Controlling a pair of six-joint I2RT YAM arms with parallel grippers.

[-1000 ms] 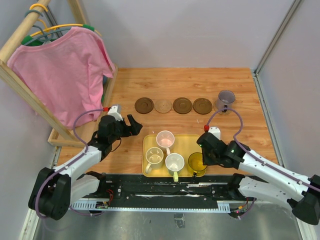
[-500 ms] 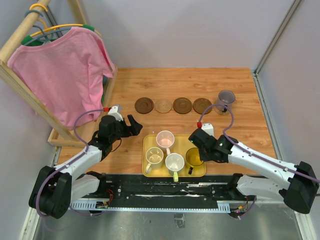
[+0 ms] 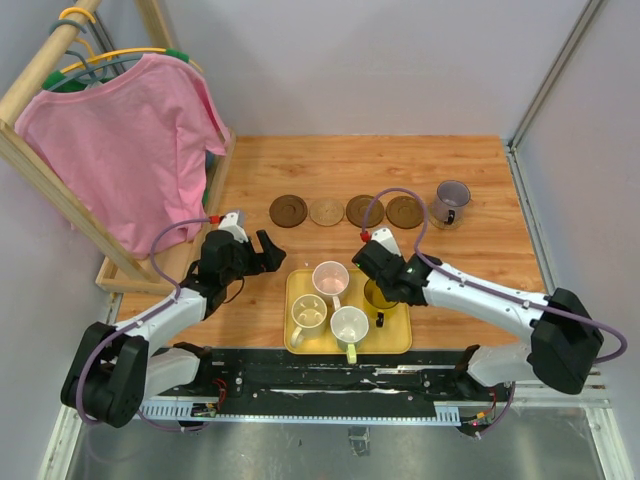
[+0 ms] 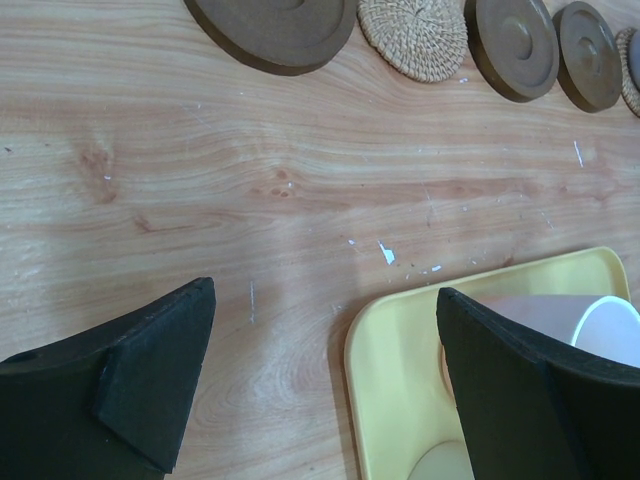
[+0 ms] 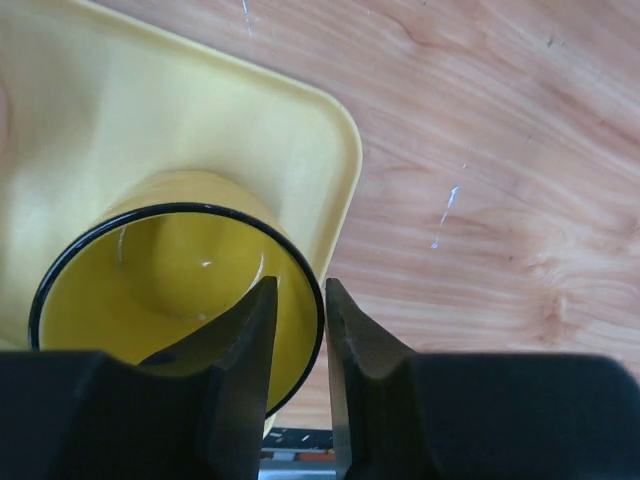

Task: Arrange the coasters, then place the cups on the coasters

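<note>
**Right gripper** (image 5: 300, 292): jaws narrow, set astride the wall of the yellow cup (image 5: 150, 290). One finger (image 5: 245, 350) is inside the bowl and the other is outside, close against the black rim. A sliver of yellow shows between the inner finger and the wall, so I cannot tell whether the wall is actually clamped. The yellow cup is at the far right corner of the yellow tray (image 3: 396, 336), close to the tray's rim (its underside is hidden, so I cannot say whether it is resting or lifted).

**Left gripper** (image 4: 325, 300): jaws wide apart, with only the table (image 4: 250, 200) and a corner of the tray between them. It is poised just left of the tray's far left corner.

**Also on the tray:** pink cup (image 3: 331, 278) at the far side. The cream cup (image 3: 308, 314) and white-green cup (image 3: 349, 325) are nearer the arms. The three are close together.

**Beyond the tray**, in a row across the table:
- dark brown coaster (image 3: 289, 211)
- woven tan coaster (image 3: 326, 211)
- second dark coaster (image 3: 355, 212)
- third dark coaster (image 3: 402, 210)

At the right end the grey-purple cup (image 3: 452, 200) stands upright on a fifth coaster (image 4: 632, 75), of which only an edge shows.

**Far left:** a pink shirt (image 3: 130, 140) hangs on a wooden rack (image 3: 45, 62).
</note>
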